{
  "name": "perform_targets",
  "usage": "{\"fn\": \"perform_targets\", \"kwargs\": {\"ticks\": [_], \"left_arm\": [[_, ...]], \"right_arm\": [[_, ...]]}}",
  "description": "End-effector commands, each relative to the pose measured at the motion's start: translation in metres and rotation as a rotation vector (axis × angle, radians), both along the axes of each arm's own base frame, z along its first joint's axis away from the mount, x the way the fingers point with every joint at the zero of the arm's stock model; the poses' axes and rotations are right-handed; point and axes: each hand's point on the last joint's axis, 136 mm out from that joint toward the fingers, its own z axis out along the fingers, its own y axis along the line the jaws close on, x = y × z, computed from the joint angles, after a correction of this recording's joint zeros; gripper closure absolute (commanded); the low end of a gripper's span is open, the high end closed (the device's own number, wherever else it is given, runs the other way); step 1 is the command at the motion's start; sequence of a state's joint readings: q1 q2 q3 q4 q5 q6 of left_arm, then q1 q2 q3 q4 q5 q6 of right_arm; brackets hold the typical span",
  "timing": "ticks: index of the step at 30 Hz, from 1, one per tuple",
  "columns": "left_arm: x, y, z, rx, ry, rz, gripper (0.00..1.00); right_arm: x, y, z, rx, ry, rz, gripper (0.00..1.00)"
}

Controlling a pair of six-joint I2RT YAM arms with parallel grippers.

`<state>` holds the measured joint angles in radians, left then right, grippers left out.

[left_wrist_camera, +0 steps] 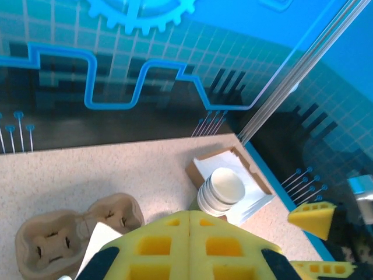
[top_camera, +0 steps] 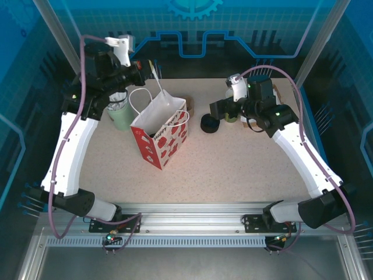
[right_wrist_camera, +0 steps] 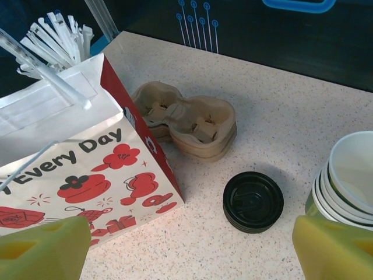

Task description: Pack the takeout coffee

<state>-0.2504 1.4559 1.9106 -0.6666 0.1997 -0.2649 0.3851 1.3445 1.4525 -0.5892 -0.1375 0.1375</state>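
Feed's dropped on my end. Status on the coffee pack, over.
Left tool shut, high beside the paper bag. Right tool open by the lid stack. Cup stack bare, no lid fitted yet. Cup carriers beside the bag, not blocking.

Speckled table (top_camera: 233, 163) bears bag (top_camera: 160, 131), lids (top_camera: 208, 123), cups (right_wrist_camera: 349, 169), carriers (right_wrist_camera: 186, 119).

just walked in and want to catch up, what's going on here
The left gripper is shut and seems to pinch a white straw over the white paper bag with red print, and the bag's mouth stands open. The right gripper hangs open and holds nothing, above the squat black stack of plastic lids beside the stack of green paper cups. A brown pulp cup carrier lies behind the bag.
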Motion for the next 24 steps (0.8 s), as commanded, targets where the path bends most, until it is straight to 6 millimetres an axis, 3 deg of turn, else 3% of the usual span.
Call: {"fn": "perform_targets", "kwargs": {"ticks": [1, 7, 12, 15, 17, 24], "left_arm": [[0.008, -0.01, -0.015, -0.034, 0.012, -0.016, 1.0], [0.03, -0.027, -0.084, -0.053, 0.095, -0.044, 1.0], [0.045, -0.03, -0.125, 0.006, 0.176, -0.046, 0.89], [0.047, -0.03, -0.124, 0.05, 0.19, -0.057, 0.75], [0.046, -0.03, -0.113, 0.065, 0.17, -0.067, 0.69], [0.029, -0.029, -0.055, 0.046, 0.084, -0.088, 0.57]], "right_arm": [[0.0, -0.008, -0.004, -0.005, 0.016, -0.023, 0.09], [0.013, -0.02, -0.011, -0.008, 0.031, -0.07, 0.09], [0.028, -0.035, -0.018, 0.009, 0.057, -0.126, 0.08], [0.034, -0.038, -0.02, 0.016, 0.062, -0.141, 0.08], [0.038, -0.042, -0.021, 0.014, 0.064, -0.155, 0.09], [0.058, -0.07, -0.03, 0.022, 0.088, -0.253, 0.08]]}}
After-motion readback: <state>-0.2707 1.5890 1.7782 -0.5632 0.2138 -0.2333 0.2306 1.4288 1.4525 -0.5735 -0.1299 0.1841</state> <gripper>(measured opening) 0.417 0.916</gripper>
